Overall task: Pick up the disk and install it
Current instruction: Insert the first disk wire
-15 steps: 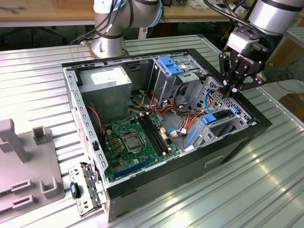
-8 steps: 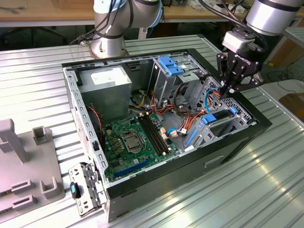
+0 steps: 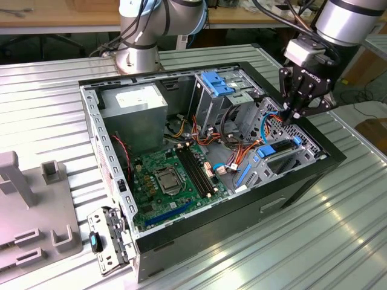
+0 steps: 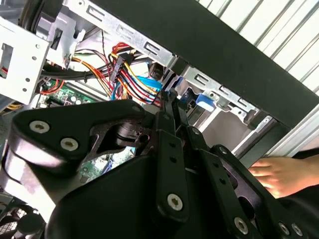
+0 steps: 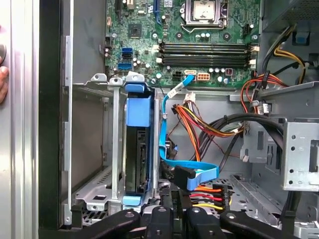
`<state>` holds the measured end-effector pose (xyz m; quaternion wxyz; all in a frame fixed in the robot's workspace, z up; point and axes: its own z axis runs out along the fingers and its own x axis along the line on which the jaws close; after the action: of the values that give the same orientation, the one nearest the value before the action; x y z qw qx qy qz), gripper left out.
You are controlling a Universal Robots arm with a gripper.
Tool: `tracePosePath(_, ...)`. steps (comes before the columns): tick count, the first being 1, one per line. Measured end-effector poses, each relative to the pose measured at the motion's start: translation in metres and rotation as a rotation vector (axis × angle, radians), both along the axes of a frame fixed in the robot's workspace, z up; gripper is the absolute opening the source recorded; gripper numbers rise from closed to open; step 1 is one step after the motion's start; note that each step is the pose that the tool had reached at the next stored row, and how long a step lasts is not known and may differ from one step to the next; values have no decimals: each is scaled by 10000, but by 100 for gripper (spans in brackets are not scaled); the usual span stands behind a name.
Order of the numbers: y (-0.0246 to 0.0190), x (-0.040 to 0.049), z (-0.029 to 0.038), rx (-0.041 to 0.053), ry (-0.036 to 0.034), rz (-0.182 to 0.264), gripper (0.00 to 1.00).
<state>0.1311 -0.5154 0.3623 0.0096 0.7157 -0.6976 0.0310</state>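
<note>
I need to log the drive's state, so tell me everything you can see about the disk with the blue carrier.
The disk stands on edge in a grey metal bay of the open computer case, near the case's front wall. It looks dark and metallic, framed by a bright blue plastic carrier with a tab at each end. The bay's metal rails flank it on both sides. A light blue flat cable runs beside it. The gripper hangs above this corner, apart from the disk.
</note>
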Motion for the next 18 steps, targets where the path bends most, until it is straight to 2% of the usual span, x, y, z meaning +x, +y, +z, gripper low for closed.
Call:
tracePosePath(4, -67, -1, -18, 135, -3, -1, 17)
tracePosePath(6, -97, -4, -24, 326, -2, -2, 17)
tracePosePath(7, -127, -7, -28, 470, -2, -1, 17)
tracePosePath(10, -236, -36, -34, 481, -2, -1, 17)
tracePosePath(13, -256, -85, -53, 486, -3, -2, 17)
tracePosePath(16, -266, -85, -109, 486, -5, -67, 17)
tracePosePath(18, -287, -89, -119, 484, -5, -120, 17)
